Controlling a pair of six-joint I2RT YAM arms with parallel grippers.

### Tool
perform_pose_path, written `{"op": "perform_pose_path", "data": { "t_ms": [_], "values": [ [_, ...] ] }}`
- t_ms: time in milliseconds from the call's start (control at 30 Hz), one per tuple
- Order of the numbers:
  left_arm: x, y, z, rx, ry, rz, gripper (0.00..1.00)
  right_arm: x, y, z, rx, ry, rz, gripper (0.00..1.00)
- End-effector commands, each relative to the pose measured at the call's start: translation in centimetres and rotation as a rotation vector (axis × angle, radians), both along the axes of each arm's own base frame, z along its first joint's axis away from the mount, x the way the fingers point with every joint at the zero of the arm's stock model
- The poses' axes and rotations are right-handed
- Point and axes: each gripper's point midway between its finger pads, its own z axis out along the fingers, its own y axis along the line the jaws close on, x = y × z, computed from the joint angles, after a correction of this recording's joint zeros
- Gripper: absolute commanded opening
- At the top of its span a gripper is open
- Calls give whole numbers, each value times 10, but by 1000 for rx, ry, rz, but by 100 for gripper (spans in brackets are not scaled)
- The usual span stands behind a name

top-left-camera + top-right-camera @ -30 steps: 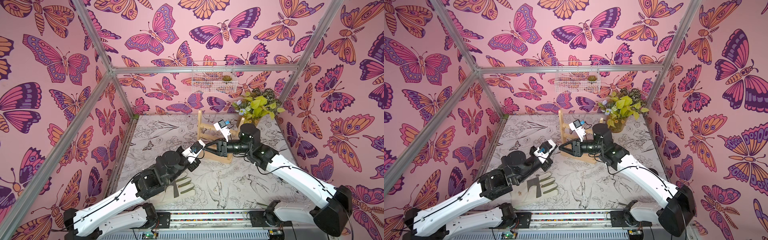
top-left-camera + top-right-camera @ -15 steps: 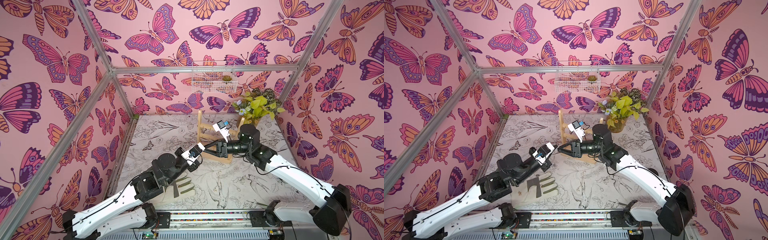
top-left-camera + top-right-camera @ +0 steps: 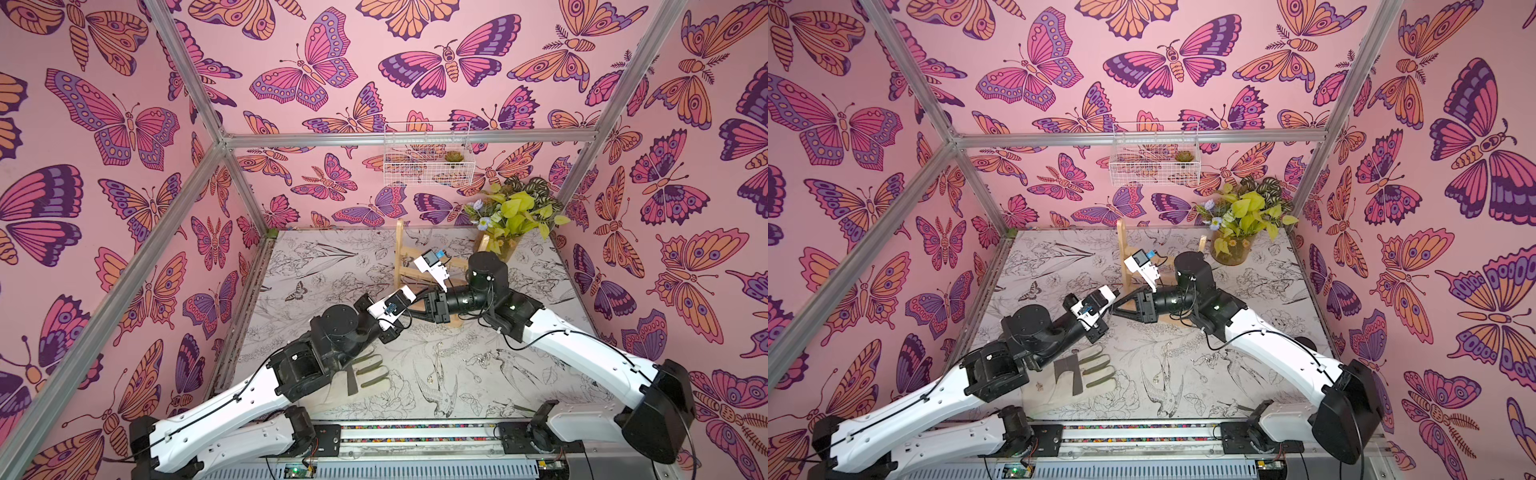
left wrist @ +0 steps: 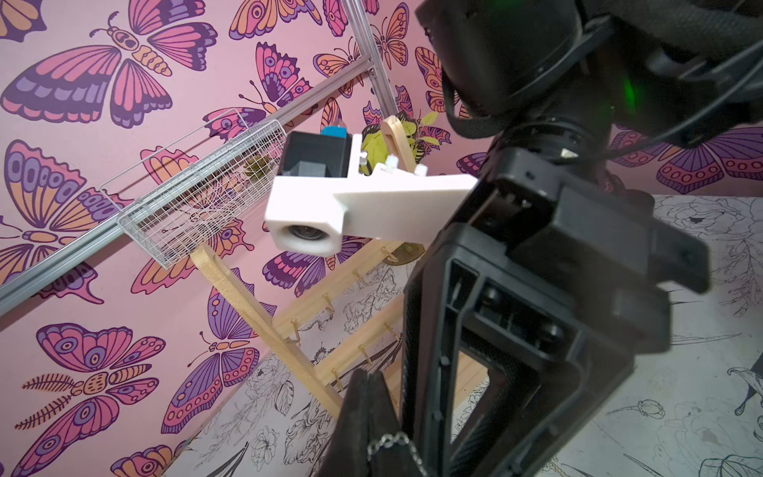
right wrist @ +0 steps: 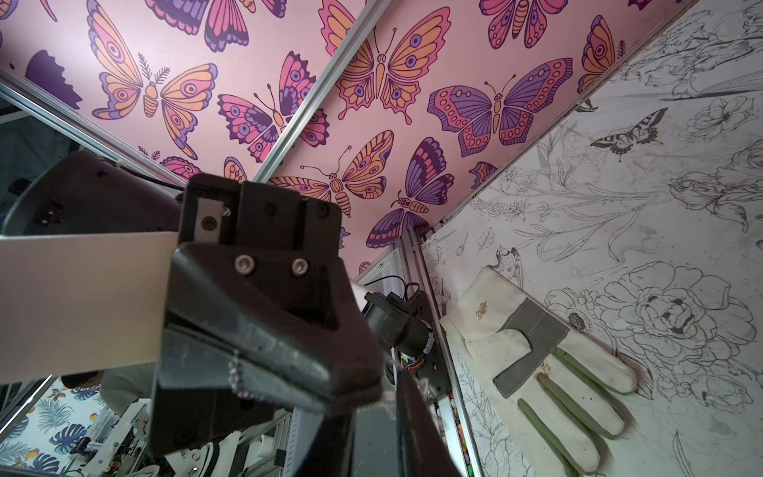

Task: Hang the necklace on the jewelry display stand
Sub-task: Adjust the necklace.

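Silver links of the necklace emerge from the seam between the clamped fingers of the left gripper. It grasps the chain above the table, in front of the stand and apart from it. The necklace is not yet on any hook.

The right gripper lies level and points at the left one. In both top views the two meet tip to tip just before the stand's base. In the right wrist view its own fingers show a narrow gap, with a scrap of chain at their tips. Whether they pinch it cannot be told.

The stand is pale wood and stands upright toward the back of the table. Its crossbars carry small gold hooks. The right arm crosses in front of its base.

A plant sits just beside the stand, in the back right corner. A white wire basket hangs on the back wall above. A glove lies flat near the front edge, partly under the left arm and well apart from the stand.
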Motion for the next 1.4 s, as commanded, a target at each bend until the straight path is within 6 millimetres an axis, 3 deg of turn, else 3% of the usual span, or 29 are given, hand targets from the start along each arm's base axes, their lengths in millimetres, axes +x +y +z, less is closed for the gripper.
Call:
{"op": "perform_pose_path", "data": {
  "t_ms": [0,367,600,767,1367],
  "values": [
    [-5,2,24,-53,-43,-14,0,-4,0,-5,-21,-15,15,21],
    [-14,-2,30,-83,-31,-72,0,2,-1,5,-16,-60,-23,32],
    [-18,-4,28,-79,-14,-98,0,7,-2,11,-3,-83,-45,32],
    [-19,-1,29,-82,-11,-91,0,15,-15,14,6,-91,-97,32],
    [-16,-4,34,-91,-13,-87,0,-1,2,17,53,-77,29,38]
  ]
}}
